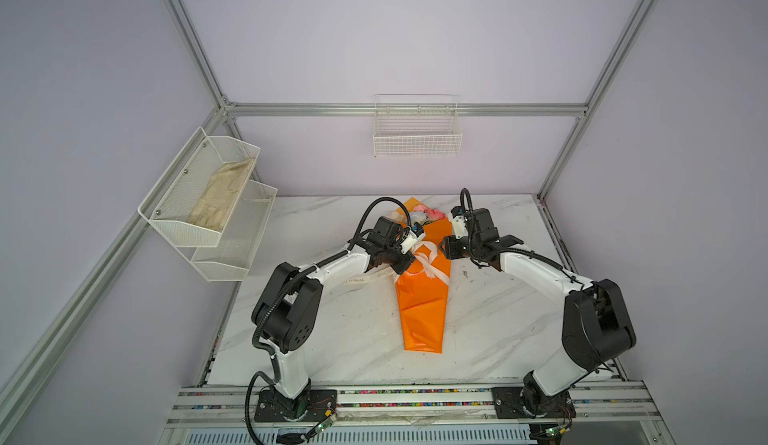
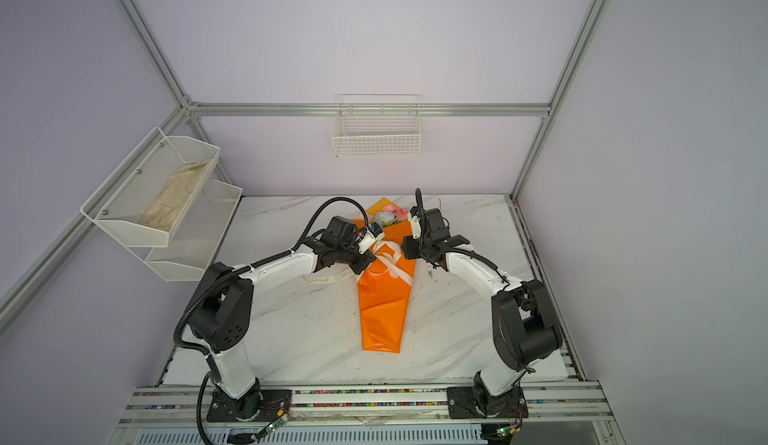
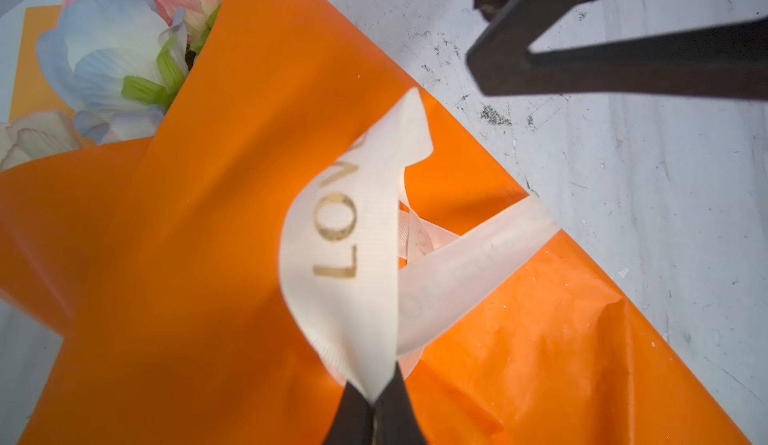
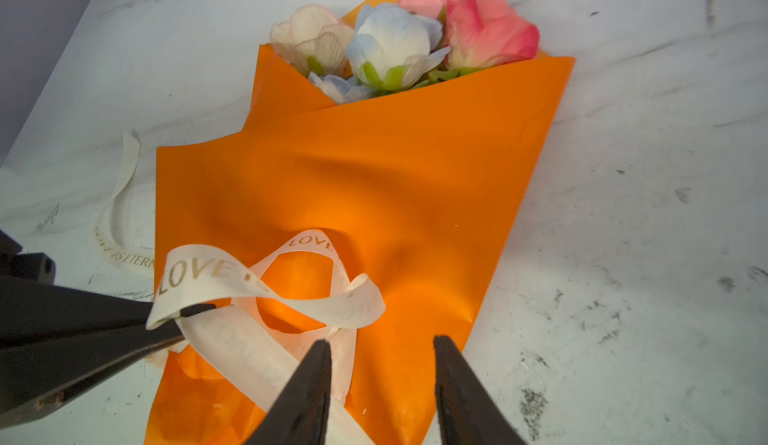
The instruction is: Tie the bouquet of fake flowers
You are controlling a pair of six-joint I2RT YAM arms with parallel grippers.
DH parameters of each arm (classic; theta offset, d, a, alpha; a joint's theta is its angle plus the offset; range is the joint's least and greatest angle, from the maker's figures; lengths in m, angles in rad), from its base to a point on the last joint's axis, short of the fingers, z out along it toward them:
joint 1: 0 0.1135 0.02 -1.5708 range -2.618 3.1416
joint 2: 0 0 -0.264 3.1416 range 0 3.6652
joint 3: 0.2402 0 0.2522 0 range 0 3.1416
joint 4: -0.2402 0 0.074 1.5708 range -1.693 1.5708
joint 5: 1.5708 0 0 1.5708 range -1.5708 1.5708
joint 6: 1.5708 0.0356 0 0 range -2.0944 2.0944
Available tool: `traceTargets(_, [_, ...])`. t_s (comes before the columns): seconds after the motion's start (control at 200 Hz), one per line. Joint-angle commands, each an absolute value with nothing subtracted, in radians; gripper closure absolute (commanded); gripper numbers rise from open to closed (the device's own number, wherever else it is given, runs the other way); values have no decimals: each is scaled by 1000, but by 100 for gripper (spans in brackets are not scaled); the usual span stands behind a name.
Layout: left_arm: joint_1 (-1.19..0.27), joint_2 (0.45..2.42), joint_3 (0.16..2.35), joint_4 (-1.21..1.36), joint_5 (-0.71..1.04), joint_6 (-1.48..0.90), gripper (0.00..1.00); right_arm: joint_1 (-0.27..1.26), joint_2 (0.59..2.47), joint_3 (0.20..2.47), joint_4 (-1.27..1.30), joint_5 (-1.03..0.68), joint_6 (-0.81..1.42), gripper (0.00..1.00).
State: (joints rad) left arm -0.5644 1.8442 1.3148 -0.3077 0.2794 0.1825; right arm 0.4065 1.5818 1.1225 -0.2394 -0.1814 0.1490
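A bouquet of fake flowers (image 1: 419, 297), cream, pale blue-white and pink roses in a cone of glossy orange wrapping paper, lies mid-way across the white marble tabletop (image 1: 498, 318). Its blooms point to the far side and its narrow end to the near side. A cream fabric ribbon (image 4: 199, 272) printed with gold "LOVE" lettering crosses the middle of the wrap in loose loops, and one tail trails off to the left on the tabletop. The left gripper (image 3: 376, 401) is clamped on a loop of that ribbon, just above the paper. The right gripper (image 4: 382, 345) hovers at the bouquet's right edge beside the loops, its jaws spread apart with nothing between them.
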Motion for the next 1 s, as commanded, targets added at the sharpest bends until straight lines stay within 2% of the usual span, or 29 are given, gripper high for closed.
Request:
traceTargets(0.0, [-569,1859,1316,-291,278,127,99,404,1488,1042,-260,-167,289,56])
traceTargets(0.115, [-569,1864,1317,-293,286,111,99,414,1422,927,-128,-397,484,59])
traceTargets(0.205, [-569,1867,1321,-300,280,104,99,458,1395,830,-3,-450,662,60])
traceTargets(0.445, [-569,1865,1322,-295,288,94,99,601,1368,724,135,-273,940,59])
traceTargets(0.59, [-568,1866,1324,-293,291,92,99,642,1435,696,275,-177,1070,54])
traceTargets(0.88, [-569,1872,1333,-295,297,87,99,658,1625,787,282,-84,1173,54])
traceTargets(0.995, [-569,1874,1337,-294,302,89,99,678,1666,773,377,-45,1256,53])
